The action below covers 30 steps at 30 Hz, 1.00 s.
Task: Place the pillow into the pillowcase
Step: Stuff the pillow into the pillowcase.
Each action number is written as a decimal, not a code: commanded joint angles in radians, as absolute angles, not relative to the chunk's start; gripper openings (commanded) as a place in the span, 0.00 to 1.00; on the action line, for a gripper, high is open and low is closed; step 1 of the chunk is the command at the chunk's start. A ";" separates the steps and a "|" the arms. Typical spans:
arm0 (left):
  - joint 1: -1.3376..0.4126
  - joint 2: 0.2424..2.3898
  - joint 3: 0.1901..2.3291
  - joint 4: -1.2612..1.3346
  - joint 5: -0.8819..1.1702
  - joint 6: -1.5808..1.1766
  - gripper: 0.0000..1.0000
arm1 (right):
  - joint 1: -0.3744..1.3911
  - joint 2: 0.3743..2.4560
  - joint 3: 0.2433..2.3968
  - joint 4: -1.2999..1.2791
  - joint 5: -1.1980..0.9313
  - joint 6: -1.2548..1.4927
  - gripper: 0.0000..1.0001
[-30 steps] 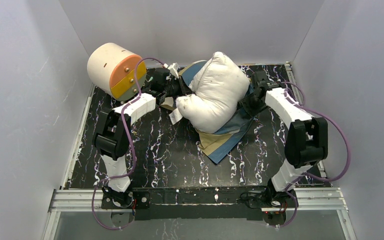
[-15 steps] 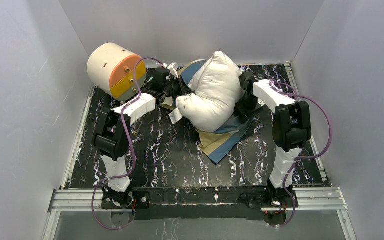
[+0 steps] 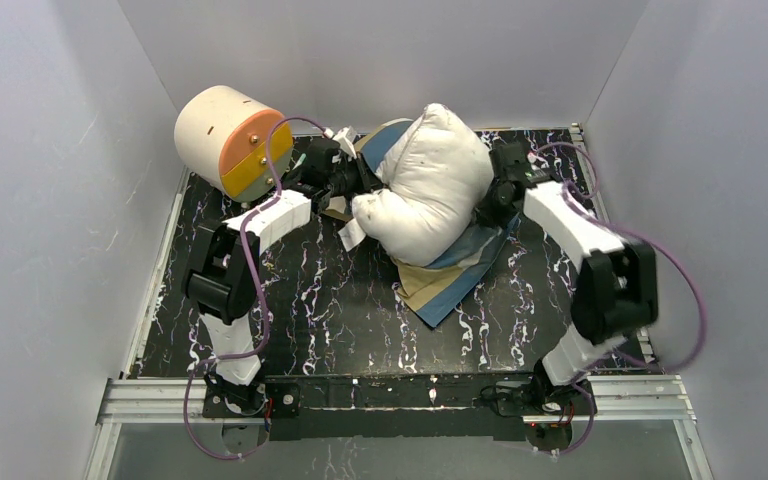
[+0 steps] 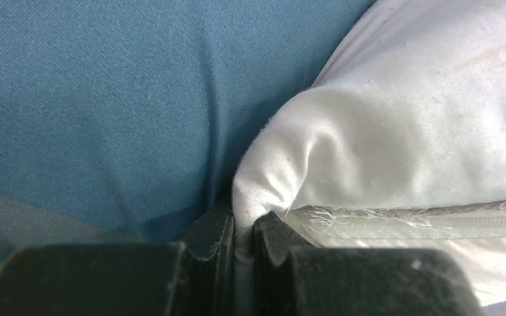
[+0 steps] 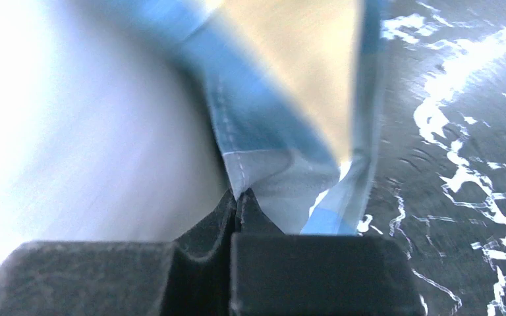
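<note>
The right gripper [image 5: 237,197] has just clamped the hem of the blue, tan and cream fabric pillowcase [image 3: 450,275]. The left gripper [image 4: 244,232] pinches the plump white stuffed pillow [image 3: 425,185], which lies atop the pillowcase by the far edge of the black marbled table [image 3: 340,300]. Opening the case's mouth seems next.

Nearer than the pillow [image 3: 428,185]: open table [image 3: 330,310], room to pass.
Left of pillow: left gripper [image 3: 357,178], cylinder [image 3: 232,140] block.
Right of pillow: right gripper [image 3: 487,196] against it.
Behind pillow: back wall [image 3: 380,60] near.
</note>
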State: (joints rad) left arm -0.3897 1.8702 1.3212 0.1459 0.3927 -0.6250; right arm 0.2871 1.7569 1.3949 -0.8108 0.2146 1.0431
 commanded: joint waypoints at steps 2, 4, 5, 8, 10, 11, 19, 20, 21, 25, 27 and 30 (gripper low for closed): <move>-0.405 1.949 1.229 -0.110 0.093 -0.536 0.00 | 0.299 1.329 1.100 -0.019 -0.038 0.667 0.01; -0.439 1.941 1.232 -0.116 0.065 -0.533 0.00 | 0.299 1.269 1.043 0.125 -0.121 0.605 0.01; -0.450 1.939 1.232 -0.115 0.054 -0.532 0.00 | 0.299 1.263 1.047 0.142 -0.159 0.574 0.01; -0.518 1.930 1.238 -0.130 0.016 -0.516 0.00 | 0.299 1.248 1.040 0.238 -0.340 0.528 0.01; -0.557 1.918 1.221 -0.148 -0.057 -0.504 0.00 | 0.298 1.218 0.998 0.379 -0.411 0.573 0.01; -0.565 1.908 1.196 -0.149 -0.074 -0.516 0.00 | 0.296 1.214 1.008 0.411 -0.453 0.601 0.01; -0.662 1.790 1.092 -0.152 -0.238 -0.536 0.00 | 0.310 1.315 1.154 0.415 -0.741 0.688 0.01; -0.691 1.786 1.114 -0.185 -0.289 -0.526 0.00 | 0.318 1.326 1.165 0.335 -0.724 0.657 0.01; -0.716 1.786 1.132 -0.209 -0.335 -0.521 0.00 | 0.330 1.334 1.183 0.253 -0.700 0.628 0.01; -0.759 1.748 1.153 -0.222 -0.293 -0.550 0.03 | 0.341 1.318 1.211 0.015 -0.508 0.624 0.01; -0.776 1.663 1.166 -0.213 -0.251 -0.552 0.18 | 0.335 1.297 1.188 0.002 -0.452 0.569 0.01; -0.777 1.525 1.204 -0.193 -0.169 -0.499 0.46 | 0.307 1.299 1.180 -0.019 -0.482 0.496 0.01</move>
